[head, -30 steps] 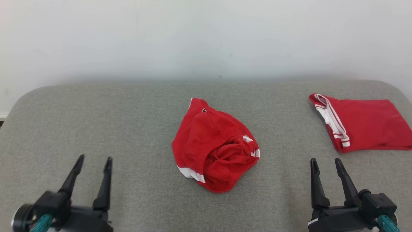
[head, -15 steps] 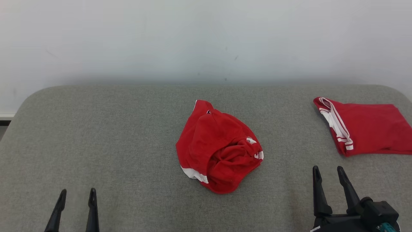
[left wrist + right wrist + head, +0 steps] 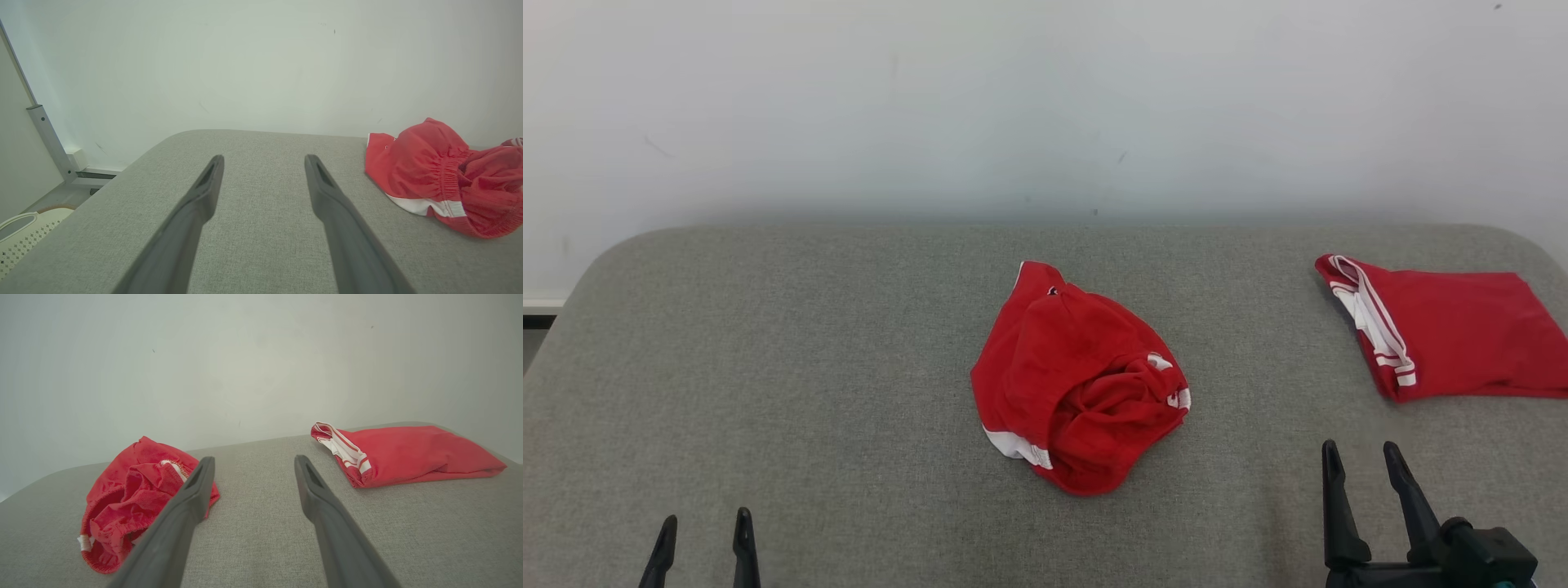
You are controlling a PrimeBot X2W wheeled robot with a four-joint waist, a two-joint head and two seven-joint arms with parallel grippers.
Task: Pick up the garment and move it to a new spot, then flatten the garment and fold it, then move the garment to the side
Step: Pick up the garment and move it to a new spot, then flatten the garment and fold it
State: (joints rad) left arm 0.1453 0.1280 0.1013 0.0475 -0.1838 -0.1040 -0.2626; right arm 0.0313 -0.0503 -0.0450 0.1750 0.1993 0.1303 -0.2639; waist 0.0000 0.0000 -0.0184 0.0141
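A crumpled red garment [image 3: 1081, 380] with white trim lies bunched in the middle of the grey padded table [image 3: 809, 367]. It also shows at the right of the left wrist view, garment [image 3: 441, 175], and at the left of the right wrist view, garment [image 3: 135, 498]. My left gripper [image 3: 703, 527] stands open at the lower left, well short of the cloth, nothing between its fingers. My right gripper [image 3: 1361, 456] stands open at the lower right, also apart from it. Both sets of fingers are spread over bare table in the wrist views, left gripper [image 3: 264, 161] and right gripper [image 3: 253, 462].
A second red garment [image 3: 1445, 335] with white stripes lies folded flat at the table's far right, also seen as folded garment [image 3: 404, 455]. A white wall [image 3: 1045, 98] rises behind the table. A pale perforated basket [image 3: 18, 232] sits on the floor past the left edge.
The left gripper has drawn back towards the bottom edge, so just its fingertips remain. The right gripper has dropped slightly lower. The whole picture shifted downward a little, so the camera moved.
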